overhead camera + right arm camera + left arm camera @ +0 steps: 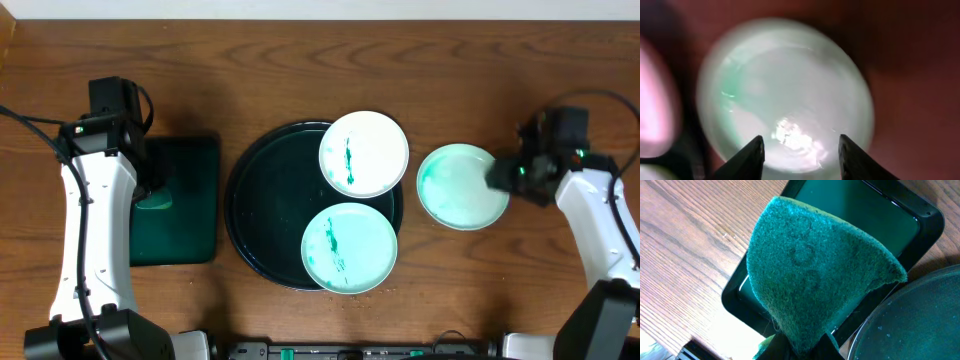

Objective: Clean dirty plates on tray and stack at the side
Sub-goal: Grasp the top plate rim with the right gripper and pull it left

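1. The brown wooden table point(300, 60) carries everything, with one arm at each end.
2. The large round black-green tray point(262, 205) with a raised rim sits at the centre, within reach of both arms. Two small round white plates rest on it. The upper plate point(363, 153), streaked with teal, overhangs the rim at the upper right. The lower plate point(349, 247), tinted teal, overhangs the near rim.
3. The rectangular dark-green tray point(190, 215) lies just left of the round tray, seemingly as a rest for the cleaning pad.
4. The third teal-tinted white plate point(462, 186) lies flat on the table just right of the round tray, likely the start of the side stack.
5. The teal-green fibrous scouring pad point(815, 270) hangs over the rectangular tray. The left gripper point(795, 350) has its fingers closed on one edge of the pad, holding it ready for wiping.
6. The right gripper point(800, 157) hovers at the third plate's right edge, its fingers point(747, 160) spread apart with nothing held. That plate fills the space ahead of them, but the wrist view is blurred, so I cannot tell whether they touch it.
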Controlling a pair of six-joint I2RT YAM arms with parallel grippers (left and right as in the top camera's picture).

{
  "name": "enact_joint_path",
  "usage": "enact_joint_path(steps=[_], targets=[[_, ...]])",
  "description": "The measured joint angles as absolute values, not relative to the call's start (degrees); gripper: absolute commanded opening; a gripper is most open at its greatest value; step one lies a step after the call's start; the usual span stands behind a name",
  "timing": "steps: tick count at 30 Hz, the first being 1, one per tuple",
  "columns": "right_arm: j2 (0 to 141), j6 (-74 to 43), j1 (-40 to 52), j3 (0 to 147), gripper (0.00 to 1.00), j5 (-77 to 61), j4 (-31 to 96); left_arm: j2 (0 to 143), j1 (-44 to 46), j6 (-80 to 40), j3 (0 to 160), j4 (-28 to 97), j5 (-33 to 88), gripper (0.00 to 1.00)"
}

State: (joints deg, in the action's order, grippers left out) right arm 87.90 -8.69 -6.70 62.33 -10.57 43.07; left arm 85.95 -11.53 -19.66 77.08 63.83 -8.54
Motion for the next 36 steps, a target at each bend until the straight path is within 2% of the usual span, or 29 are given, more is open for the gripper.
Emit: enact_joint_path(steps=[4,8,14,23,30,36], targets=[[90.76,-7.22,0.78,71.46,0.45,-11.62,42.87,85.95,-11.53,-17.47,77.08,63.29,-6.57,0.07],[99.39,-5.08,7.46,79.64,0.41,-12.64,42.89,85.95,-11.53,-14.63,77.08,62.59,-3.9,0.07],[112.99,-1.61,11.29,85.21,0.35,-13.61,43.66,85.95,-11.53,-13.04,77.08,62.59,-2.72,0.07],[119.02,0.93,11.86,86.04,0.01,-15.92,41.74,85.95,-11.53,-12.93,77.08,62.59,-2.17,0.07],[119.02,-0.05,12.36,86.63,0.01,-19.38,41.52,85.95,-11.53,-12.56,77.08,62.61,-2.02,0.07],[119.02,-5.52,17.96,88.47,0.01,-22.63,41.5,85.95,-11.53,-12.19,77.08,62.59,-2.0,0.07]])
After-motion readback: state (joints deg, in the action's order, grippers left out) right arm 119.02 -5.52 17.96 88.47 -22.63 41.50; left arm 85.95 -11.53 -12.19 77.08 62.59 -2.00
